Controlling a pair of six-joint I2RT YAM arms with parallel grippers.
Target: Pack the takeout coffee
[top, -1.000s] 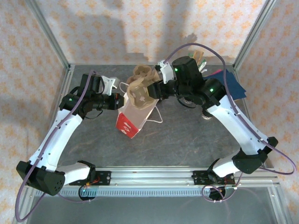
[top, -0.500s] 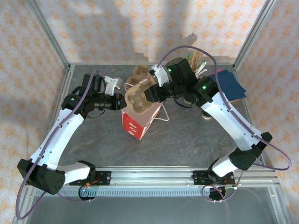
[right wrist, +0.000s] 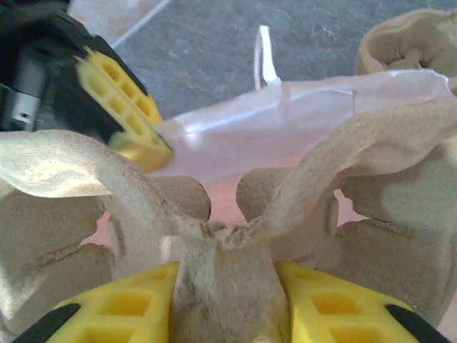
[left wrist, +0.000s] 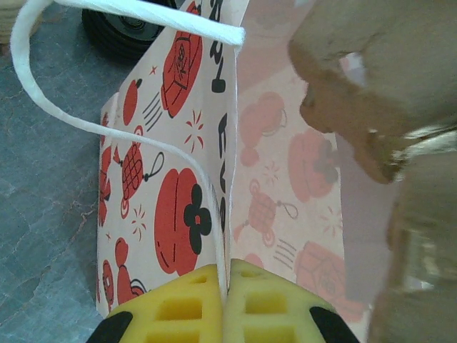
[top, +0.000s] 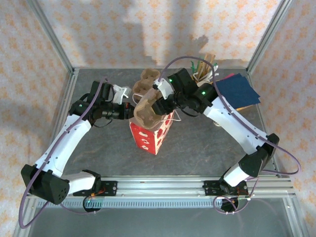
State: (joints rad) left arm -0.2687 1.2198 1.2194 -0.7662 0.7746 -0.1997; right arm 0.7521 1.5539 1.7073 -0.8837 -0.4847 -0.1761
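**Carrier held at the bag's mouth, both grippers clamped**

A red-and-white paper bag [top: 148, 138] stands upright in the middle of the table [top: 197, 148], its mouth open. The left gripper [left wrist: 227, 280] pinches the bag's rim, its yellow fingers pressed together on the paper. The white cord handle [left wrist: 86, 121] loops away beside it.

From the other side, the right gripper [right wrist: 227, 286] is clamped on the centre ridge of a brown pulp cup carrier [right wrist: 371, 143]. It holds the carrier right over the bag's mouth. From where I stand I cannot tell whether the carrier's underside dips inside. What I can see of the bag's inside is pink-lit paper wall.

A stack of carriers [top: 147, 78] sits just behind the bag, and blue napkins [top: 238, 89] lie at the far right. As for the takeout coffee, I cannot tell where it is, because the right arm covers much of that side.
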